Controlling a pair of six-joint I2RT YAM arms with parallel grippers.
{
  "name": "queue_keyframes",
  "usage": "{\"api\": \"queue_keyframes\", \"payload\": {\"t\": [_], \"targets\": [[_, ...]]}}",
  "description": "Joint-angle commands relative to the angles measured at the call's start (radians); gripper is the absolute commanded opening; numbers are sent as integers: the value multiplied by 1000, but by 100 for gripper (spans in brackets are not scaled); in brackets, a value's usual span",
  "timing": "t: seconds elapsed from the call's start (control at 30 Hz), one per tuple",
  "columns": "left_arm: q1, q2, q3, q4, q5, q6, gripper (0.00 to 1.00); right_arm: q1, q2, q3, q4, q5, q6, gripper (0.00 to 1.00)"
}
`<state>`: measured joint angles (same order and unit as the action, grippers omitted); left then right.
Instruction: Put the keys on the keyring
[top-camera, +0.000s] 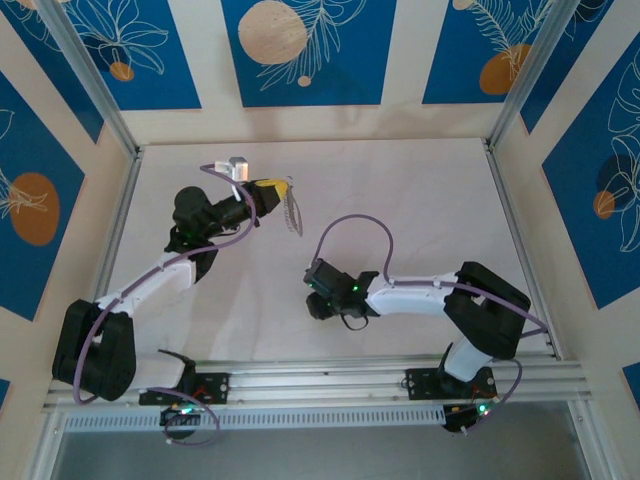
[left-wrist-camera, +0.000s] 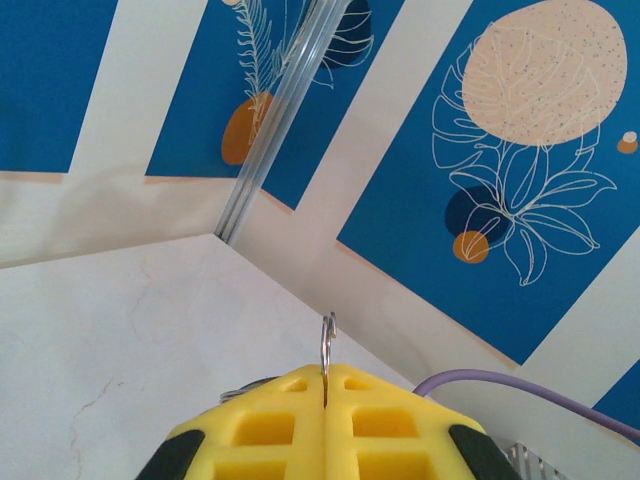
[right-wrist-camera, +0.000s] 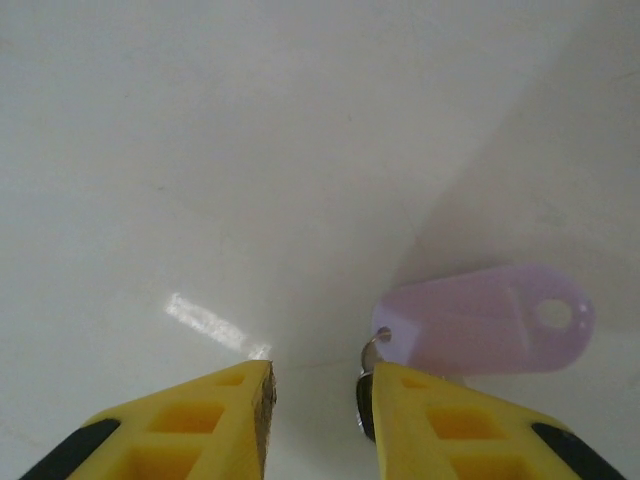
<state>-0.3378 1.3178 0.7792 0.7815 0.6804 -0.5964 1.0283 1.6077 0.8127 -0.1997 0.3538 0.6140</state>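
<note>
The left tool (left-wrist-camera: 325, 375) is clamped shut on the keyring (left-wrist-camera: 327, 335), a thin upright wire loop, held high above the tabletop, left of centre. The right tool (right-wrist-camera: 318, 385) is parted slightly and nothing is gripped. The key (right-wrist-camera: 490, 320), its smooth lilac plastic head rounded and pierced, is laid flat on the matte white surface just beyond the right finger.

This is a robot test cell in a lab. A white table (top-camera: 400, 190) is boxed in by wall panels (top-camera: 340, 50) printed with blue leaf patterns, with aluminium posts (top-camera: 85, 75) at the corners. The left arm (top-camera: 150, 283) and the right arm (top-camera: 410, 296) are bolted to an aluminium rail (top-camera: 320, 379) and trail purple cables (top-camera: 350, 218).
</note>
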Motion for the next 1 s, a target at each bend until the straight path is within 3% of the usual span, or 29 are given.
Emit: {"api": "queue_keyframes", "payload": {"t": [0.0, 0.3, 0.43, 0.97], "targets": [[10, -13, 29, 56, 21, 2, 0, -8, 13, 22, -30, 47, 22, 33], [11, -10, 31, 59, 22, 2, 0, -65, -165, -104, 16, 43, 60, 33], [11, -7, 32, 61, 24, 2, 0, -132, -202, -146, 60, -46, 55, 41], [11, -6, 37, 61, 22, 0, 0, -186, -65, -108, 166, -217, 49, 43]]}}
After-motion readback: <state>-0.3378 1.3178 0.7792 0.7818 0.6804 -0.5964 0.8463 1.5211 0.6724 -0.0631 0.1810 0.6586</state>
